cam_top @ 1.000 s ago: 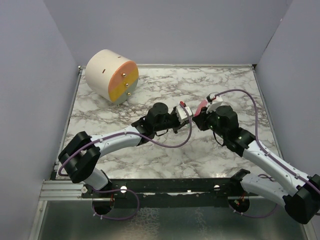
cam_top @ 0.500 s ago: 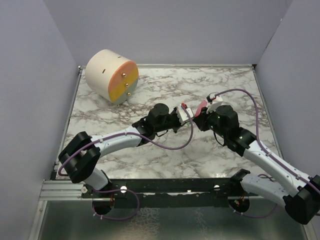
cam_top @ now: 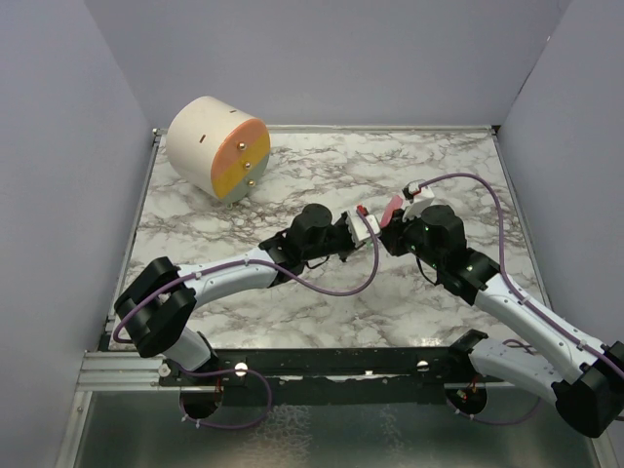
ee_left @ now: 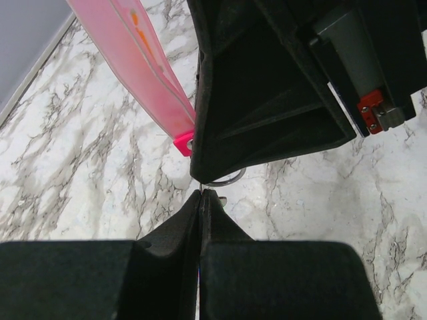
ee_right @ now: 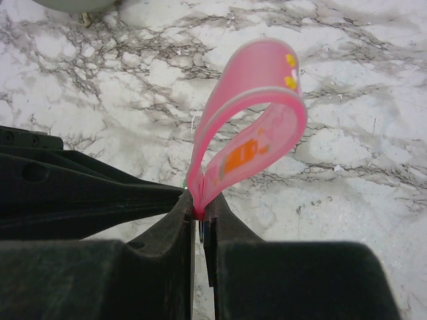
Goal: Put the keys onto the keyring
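Items counted: two arms, two grippers, one keyring, one drum, two purple cables.

1. The left gripper (ee_left: pixel 201 195) has its jaws pressed fully together, with no gap showing along their length. No object can be made out between them in its own wrist view.

2. The right gripper (ee_right: pixel 199 212) is closed down to a narrow slit and clamps the keyring (ee_right: pixel 253 133) at the base of its pink strip (ee_left: pixel 143 60). The strip rises out of the fingertips as one folded loop and curls over ahead of the claw.

3. The single silvery ring (ee_left: pixel 227 181) hangs at the lower end of the strip. Only one arc of it shows, below the tip of the right gripper. It lies directly ahead of the left gripper's tips and just beside them; contact cannot be confirmed.

4. The green key cannot be made out in any view, so its place cannot be told.

5. Both claws meet tip to tip above the middle of the marble table (cam_top: pixel 439 166).

6. The one drum (cam_top: pixel 210 146) lies on its side, well apart from both claws at the far left corner. Its pink and yellow face carries three small studs (cam_top: pixel 250 166).
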Robot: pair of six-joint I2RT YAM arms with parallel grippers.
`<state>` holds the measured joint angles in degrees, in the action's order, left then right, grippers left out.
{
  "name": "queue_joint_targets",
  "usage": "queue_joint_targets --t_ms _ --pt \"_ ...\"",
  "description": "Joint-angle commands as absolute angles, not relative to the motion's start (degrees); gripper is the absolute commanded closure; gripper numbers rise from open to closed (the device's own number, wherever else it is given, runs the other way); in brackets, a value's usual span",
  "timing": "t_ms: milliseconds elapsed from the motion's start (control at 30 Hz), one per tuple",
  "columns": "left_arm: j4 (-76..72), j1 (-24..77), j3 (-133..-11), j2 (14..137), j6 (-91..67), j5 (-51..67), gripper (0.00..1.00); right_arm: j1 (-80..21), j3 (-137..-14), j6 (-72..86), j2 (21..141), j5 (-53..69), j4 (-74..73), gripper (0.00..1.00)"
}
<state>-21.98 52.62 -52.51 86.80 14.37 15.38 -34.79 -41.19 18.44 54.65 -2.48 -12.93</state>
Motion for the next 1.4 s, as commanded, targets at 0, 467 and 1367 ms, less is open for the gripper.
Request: queue_joint_targets --t_ms 0,467,1367 --pt "-22.3 53.4 -53.0 85.5 15.5 15.4 1.0 -34.9 -43.1 19.2 54.4 -1.6 -12.8 0.99" --pt "-21.8 54.1 -53.5 85.9 16.3 14.4 1.0 -34.8 -43.2 19.2 54.2 -1.3 -13.2 0.99" --pt "-21.7 54.6 -52.4 84.9 18.5 9.8 1.0 -34.9 -43.8 19.1 54.7 -1.0 -13.3 0.99"
